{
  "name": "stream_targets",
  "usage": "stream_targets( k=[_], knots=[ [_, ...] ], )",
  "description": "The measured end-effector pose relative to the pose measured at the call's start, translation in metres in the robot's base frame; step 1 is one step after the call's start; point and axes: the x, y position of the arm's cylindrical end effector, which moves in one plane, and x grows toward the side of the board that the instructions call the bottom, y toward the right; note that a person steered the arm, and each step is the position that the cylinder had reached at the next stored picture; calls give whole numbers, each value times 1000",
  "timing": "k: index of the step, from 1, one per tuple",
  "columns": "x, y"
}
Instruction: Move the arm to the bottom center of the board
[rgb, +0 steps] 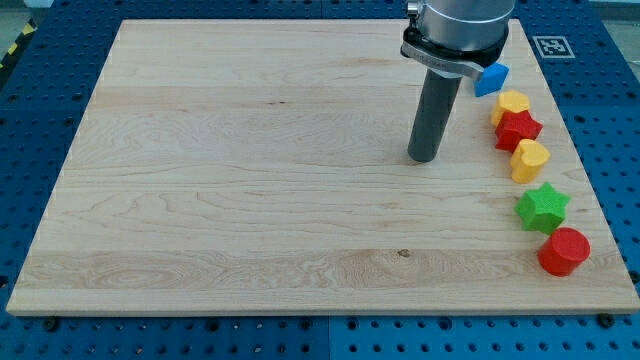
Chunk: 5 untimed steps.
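My tip (423, 158) rests on the wooden board (250, 180), right of centre in the upper half of the view. The dark rod rises from it to the arm's grey head at the view's top. A column of blocks lies to the tip's right along the board's right edge: a blue block (491, 79), partly hidden by the arm's head, a yellow block (511, 103), a red star (519, 128), a yellow heart-like block (529, 159), a green star (543, 207) and a red cylinder (564, 251). The tip touches none of them.
The board lies on a blue perforated table (40, 120). A black-and-white marker tag (552, 46) sits at the table's top right.
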Motion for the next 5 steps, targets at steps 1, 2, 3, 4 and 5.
stream_targets(
  k=[1,2,3,4,5],
  knots=[
    [13,0],
    [41,0],
    [54,0],
    [54,1],
    [54,22]
  ],
)
